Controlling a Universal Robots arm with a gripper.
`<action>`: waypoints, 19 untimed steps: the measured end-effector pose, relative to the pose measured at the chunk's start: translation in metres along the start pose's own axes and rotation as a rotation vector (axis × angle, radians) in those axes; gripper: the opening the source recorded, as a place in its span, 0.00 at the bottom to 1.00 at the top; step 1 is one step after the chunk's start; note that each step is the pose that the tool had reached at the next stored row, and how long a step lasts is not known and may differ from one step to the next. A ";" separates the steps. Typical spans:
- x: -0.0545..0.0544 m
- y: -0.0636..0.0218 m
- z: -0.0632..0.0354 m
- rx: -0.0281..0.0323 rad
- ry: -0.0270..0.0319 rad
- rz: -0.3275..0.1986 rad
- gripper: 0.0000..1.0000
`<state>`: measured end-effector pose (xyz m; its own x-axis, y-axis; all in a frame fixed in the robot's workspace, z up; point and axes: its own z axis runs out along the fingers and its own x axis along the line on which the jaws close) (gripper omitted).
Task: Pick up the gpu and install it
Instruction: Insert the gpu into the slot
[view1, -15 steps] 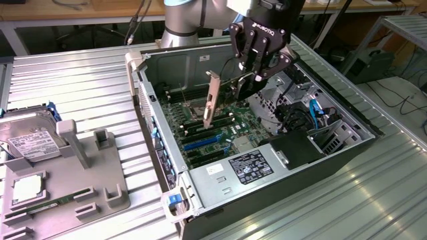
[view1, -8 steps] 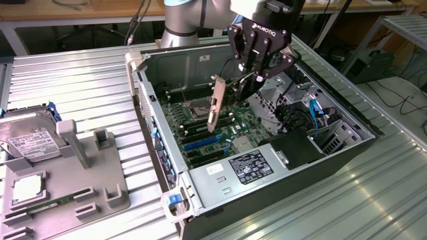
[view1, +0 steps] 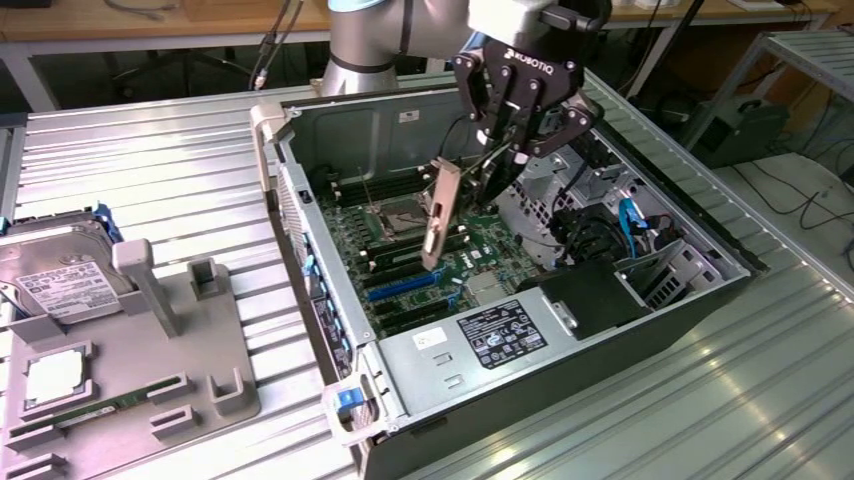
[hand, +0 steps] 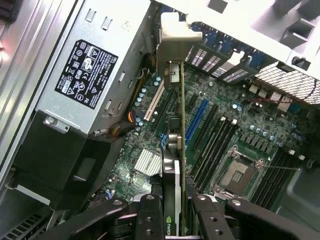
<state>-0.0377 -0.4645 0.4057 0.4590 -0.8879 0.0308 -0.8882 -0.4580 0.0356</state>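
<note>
Directly over the open black computer case (view1: 387, 125) hangs the black two-fingered gripper (view1: 518, 160), clenched on the gpu (view1: 438, 215), a green circuit card with a black cooler block and a silver end bracket. The card is held on edge, gripped across its thickness along its upper side. This leaves the lower edge free to face the green motherboard (view1: 400, 255). The bracket end points towards the case wall on the exterior view's left, where the expansion openings lie.

In the wrist view the gripper (hand: 175, 220) sights along the gpu (hand: 172, 165), whose edge runs at a clear angle to the blue expansion slot (hand: 197, 117) and lies close beside it. The silver power supply with a black label (hand: 95, 75) sits to one side of the card, the square processor socket (hand: 237, 172) to the other.

Judged from both views, the card is over the motherboard (hand: 225, 125) and not yet seated. Its contact edge is hidden, so which slot it lines up with cannot be told. It is also unclear whether the bracket tip touches anything.

Outside the case, on the exterior view's left, a grey moulded fixture (view1: 174, 370) carries a silver hard drive with a white label (view1: 54, 270) and a narrow green memory stick (view1: 94, 410). Both are partly cut off by the frame.
</note>
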 end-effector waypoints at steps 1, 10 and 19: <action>0.000 0.0000 0.0001 0.0002 0.0003 -0.008 0.27; 0.000 0.0001 0.0010 0.0030 0.0035 -0.098 0.27; 0.001 0.0002 0.0022 0.0058 0.0067 -0.188 0.27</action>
<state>-0.0377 -0.4652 0.4035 0.6171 -0.7863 0.0308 -0.7869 -0.6161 0.0356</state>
